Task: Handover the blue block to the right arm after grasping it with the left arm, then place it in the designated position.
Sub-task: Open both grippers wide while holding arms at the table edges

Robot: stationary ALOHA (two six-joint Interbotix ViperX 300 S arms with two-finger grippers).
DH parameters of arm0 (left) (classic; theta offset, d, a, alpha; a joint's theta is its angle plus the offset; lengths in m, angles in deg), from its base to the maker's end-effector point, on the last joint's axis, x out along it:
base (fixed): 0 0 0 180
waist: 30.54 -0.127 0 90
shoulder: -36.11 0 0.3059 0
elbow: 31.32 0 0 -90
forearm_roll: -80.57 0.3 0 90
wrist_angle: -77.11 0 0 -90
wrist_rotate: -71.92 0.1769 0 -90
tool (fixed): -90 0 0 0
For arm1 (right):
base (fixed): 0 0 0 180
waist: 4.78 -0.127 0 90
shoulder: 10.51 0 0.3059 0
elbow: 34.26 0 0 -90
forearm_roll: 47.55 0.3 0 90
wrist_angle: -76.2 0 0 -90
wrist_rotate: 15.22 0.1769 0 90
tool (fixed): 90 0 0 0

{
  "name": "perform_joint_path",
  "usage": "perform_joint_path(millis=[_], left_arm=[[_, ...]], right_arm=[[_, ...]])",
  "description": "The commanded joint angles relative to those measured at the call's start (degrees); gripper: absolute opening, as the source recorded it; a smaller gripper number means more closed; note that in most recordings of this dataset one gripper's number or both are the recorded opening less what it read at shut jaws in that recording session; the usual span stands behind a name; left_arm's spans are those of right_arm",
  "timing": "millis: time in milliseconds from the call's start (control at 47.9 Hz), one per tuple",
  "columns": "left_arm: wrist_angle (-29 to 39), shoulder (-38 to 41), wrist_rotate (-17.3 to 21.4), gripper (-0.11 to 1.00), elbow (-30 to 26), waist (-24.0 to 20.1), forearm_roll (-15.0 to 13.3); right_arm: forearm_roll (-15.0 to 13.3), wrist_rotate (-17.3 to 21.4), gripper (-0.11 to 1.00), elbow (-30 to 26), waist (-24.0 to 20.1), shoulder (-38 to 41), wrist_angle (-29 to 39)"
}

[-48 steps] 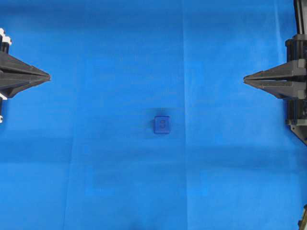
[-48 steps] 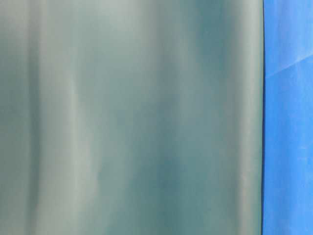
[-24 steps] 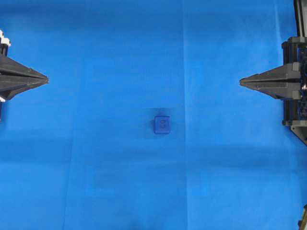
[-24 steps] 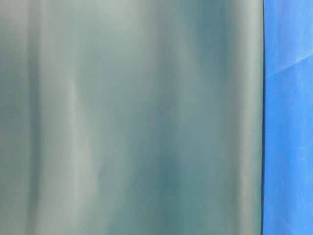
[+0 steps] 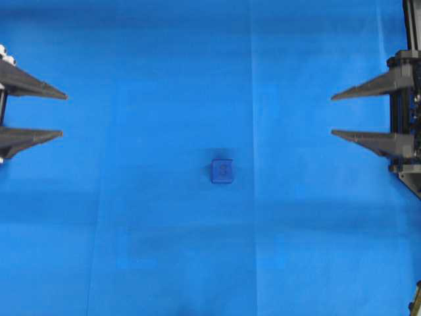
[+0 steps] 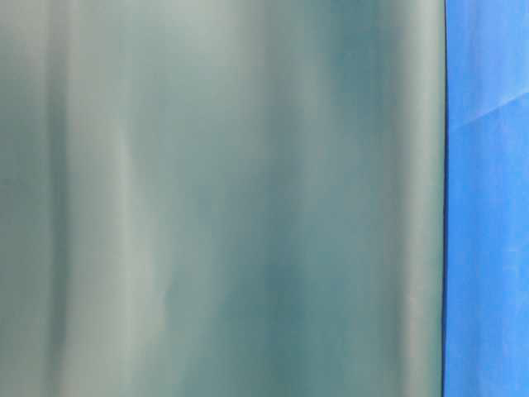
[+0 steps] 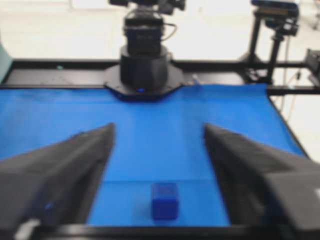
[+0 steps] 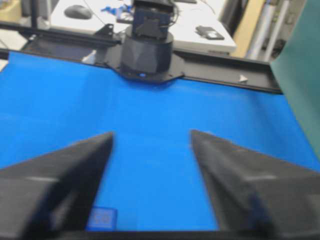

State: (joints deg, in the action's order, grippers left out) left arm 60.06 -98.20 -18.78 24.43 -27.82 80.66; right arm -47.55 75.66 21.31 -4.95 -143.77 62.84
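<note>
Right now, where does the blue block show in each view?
Overhead: blue block just below centre, alone on the blue cloth.
Table-level: not visible.
Left wrist: bottom centre, between the fingers.
Right wrist: bottom left.
Shared landmark: the cloth.

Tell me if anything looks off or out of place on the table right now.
On the blue cloth nothing looks spilled, askew or damaged: the blue block sits flat and alone mid-table, both grippers apart from it with jaws open. The one oddity is the table-level view, almost wholly filled by a blurred grey-green surface.
</note>
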Motion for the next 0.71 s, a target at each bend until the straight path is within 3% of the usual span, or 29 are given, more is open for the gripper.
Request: perform_joint_path(millis=[0,104,689], left_arm=[[-0.62,0.53,-0.09,0.78,-0.79,0.44,0.09],[-0.62,0.44,-0.09,0.92,-0.79,0.44,0.09],[-1.14,1.41,-0.09,0.92,-1.32,0.00,0.09]], right_arm=[[0.35,0.35,0.79,-1.58,-0.09,0.18,-0.18],[0.44,1.05,0.96,-1.49,-0.09,0.18,0.00],[0.44,1.32,0.97,-1.76,0.00,0.09,0.35]])
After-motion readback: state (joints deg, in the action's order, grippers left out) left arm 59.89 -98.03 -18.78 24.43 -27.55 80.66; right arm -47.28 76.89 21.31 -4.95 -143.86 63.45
